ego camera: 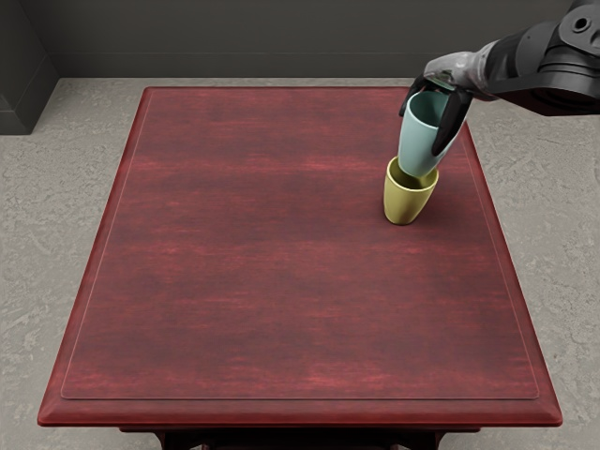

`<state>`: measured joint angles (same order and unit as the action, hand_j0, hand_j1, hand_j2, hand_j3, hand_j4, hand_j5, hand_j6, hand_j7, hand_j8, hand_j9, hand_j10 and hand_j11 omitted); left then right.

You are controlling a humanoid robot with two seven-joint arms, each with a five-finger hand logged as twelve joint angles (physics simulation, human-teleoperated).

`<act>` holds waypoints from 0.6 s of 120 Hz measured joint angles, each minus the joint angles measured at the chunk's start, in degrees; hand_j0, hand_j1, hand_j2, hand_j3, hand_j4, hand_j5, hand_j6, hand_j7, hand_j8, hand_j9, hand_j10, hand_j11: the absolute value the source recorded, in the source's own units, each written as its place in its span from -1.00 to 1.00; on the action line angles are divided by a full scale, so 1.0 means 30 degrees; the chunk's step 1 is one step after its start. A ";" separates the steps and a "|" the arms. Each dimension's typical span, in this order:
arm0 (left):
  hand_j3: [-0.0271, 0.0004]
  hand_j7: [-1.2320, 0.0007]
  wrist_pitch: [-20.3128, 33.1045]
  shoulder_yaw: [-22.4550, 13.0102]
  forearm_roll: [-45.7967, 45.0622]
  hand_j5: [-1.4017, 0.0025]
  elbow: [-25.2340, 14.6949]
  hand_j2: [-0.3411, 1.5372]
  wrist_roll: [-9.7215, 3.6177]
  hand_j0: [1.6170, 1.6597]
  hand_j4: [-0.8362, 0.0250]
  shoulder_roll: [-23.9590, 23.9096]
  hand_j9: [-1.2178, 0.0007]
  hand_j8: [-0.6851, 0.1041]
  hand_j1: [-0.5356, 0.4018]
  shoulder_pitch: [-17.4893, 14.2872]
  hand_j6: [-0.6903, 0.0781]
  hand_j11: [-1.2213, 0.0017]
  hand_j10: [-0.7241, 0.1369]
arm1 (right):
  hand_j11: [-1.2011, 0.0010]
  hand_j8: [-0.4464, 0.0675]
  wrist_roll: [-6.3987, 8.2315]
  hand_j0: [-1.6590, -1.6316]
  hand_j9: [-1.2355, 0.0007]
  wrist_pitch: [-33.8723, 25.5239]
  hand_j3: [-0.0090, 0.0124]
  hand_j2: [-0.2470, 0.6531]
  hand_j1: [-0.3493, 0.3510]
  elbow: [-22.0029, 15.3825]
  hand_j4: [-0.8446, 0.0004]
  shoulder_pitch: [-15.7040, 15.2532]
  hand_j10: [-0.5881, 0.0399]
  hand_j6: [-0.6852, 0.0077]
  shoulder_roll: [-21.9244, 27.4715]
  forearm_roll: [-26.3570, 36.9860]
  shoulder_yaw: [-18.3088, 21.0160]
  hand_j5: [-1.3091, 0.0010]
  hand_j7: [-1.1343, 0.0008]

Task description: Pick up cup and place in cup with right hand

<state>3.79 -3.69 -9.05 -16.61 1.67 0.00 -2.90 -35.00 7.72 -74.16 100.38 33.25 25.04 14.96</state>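
My right hand [437, 105] reaches in from the upper right with its dark fingers closed around a light teal cup [421, 141]. The teal cup is upright with a slight tilt, its opening facing up. Its bottom overlaps the mouth of a yellow cup [406, 201], which stands upright on the red table near the right side. From this angle I cannot tell whether the teal cup's base is just above the yellow rim or slightly inside it.
The dark red table [253, 253] spreads left and toward the front from the cups. Its right edge runs close beside them. Behind the table stands a dark grey wall [234, 37]. The left arm is out of view.
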 joint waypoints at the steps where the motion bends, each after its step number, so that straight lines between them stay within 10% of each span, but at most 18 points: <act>1: 0.98 0.99 0.0002 0.0000 0.0000 0.99 0.0000 -0.64 0.0000 0.92 0.93 0.0000 0.99 0.73 0.88 0.0000 0.79 0.99 0.67 | -0.20 0.16 0.0000 -0.62 -0.16 -0.0002 -0.09 -0.53 0.39 0.0002 0.06 -0.0001 0.03 0.40 -0.0005 0.0002 0.0000 -0.10 -0.21; 36: 0.97 0.99 -0.0003 -0.0003 -0.0002 0.99 0.0000 -0.64 0.0000 0.92 0.93 0.0000 0.99 0.73 0.88 0.0000 0.79 0.99 0.67 | 0.57 0.45 0.0001 -0.86 0.59 0.0182 -0.16 -0.47 -0.47 0.0169 0.64 -0.0558 0.52 0.72 0.0077 -0.0135 -0.1082 0.61 0.57; 72: 0.97 0.99 -0.0016 -0.0060 0.0024 0.99 -0.0026 -0.64 0.0000 0.92 0.93 0.0000 0.99 0.73 0.88 -0.0117 0.79 0.99 0.67 | 0.86 0.59 0.0001 -0.91 0.87 0.6083 -0.16 -0.46 -0.82 0.0219 0.87 -0.4693 0.73 0.86 0.6586 -0.0326 -0.5824 0.87 0.86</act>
